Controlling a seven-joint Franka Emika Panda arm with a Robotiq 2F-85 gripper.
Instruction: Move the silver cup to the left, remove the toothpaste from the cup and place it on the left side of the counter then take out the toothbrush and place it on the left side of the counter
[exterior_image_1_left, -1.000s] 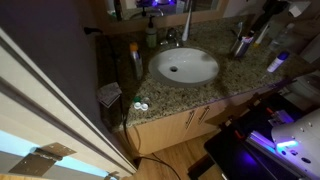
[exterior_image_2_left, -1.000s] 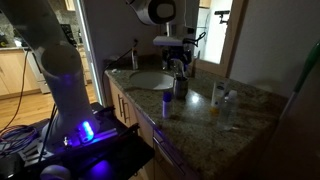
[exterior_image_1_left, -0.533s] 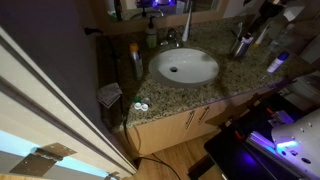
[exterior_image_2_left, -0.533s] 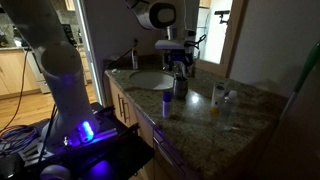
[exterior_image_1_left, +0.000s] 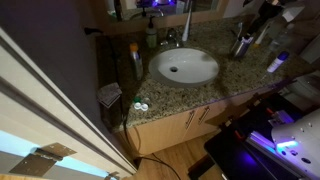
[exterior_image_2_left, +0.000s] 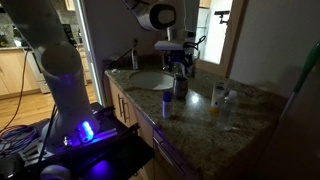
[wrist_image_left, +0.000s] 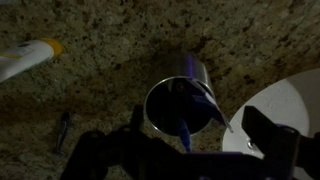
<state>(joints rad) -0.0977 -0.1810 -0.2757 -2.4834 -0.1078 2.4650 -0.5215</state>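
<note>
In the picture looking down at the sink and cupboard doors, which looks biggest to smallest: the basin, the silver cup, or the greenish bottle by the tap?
1. White basin: by far the largest.
2. Silver cup and greenish bottle: both small, dim and about alike, so I will not rank them.

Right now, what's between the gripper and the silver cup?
Nothing. In the wrist view the open gripper looks straight down on the silver cup, unobstructed.
</note>
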